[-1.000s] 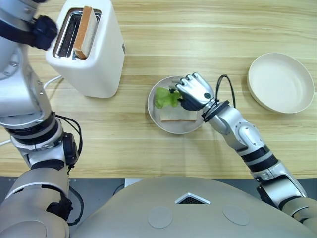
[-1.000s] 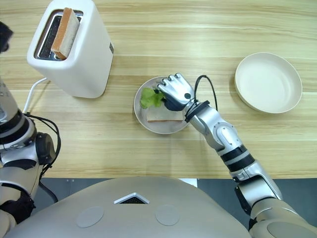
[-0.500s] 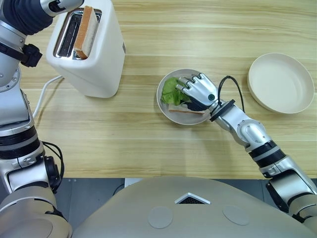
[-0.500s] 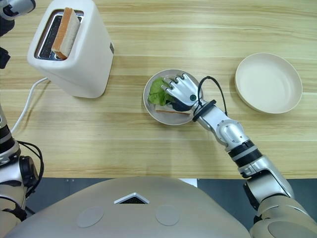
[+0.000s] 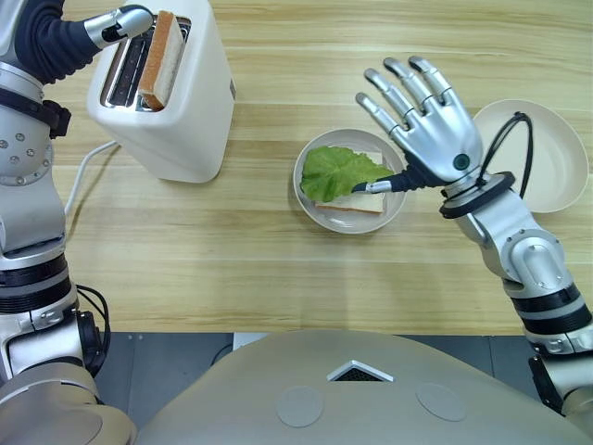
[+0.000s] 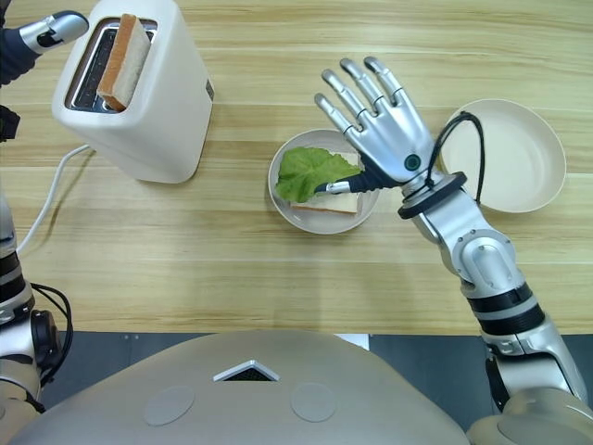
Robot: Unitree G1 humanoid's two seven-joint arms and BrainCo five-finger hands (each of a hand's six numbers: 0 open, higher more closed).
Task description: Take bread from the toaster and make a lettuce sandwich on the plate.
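So the lettuce leaf (image 5: pixel 338 171) is lying flat on a slice of bread (image 5: pixel 363 202), and both sit on the small round plate (image 5: pixel 345 223) about mid-table, a bit right of center. The leaf covers the left and far part of the slice, so only the bread's near and right edges peek out. The right hand (image 5: pixel 435 125) hangs just right of the plate, wide open and holding nothing, with its fingers (image 5: pixel 419 97) spread and pointing toward the far left. Its thumb (image 5: pixel 380 185) sticks out left over the plate, the tip right at the leaf's near-right edge above the bread; I can't tell if it's actually touching. A black cable (image 5: pixel 505 139) loops off that wrist. Right behind the hand, at the right side of the table, is a cream shallow bowl (image 5: pixel 547 153), partly hidden by the wrist. Over at the far left stands the white toaster (image 5: pixel 181 111), with a second bread slice (image 5: pixel 162 60) upright in its right-hand slot, sticking out the top and leaning a little. The left hand (image 5: pixel 111 26) is up at the toaster's far-left corner, just beside that slice, and honestly I can't tell whether it's open or closed. A white cord (image 5: pixel 79 176) trails off the toaster's left side. Everything's on a light wooden table (image 5: pixel 232 250).
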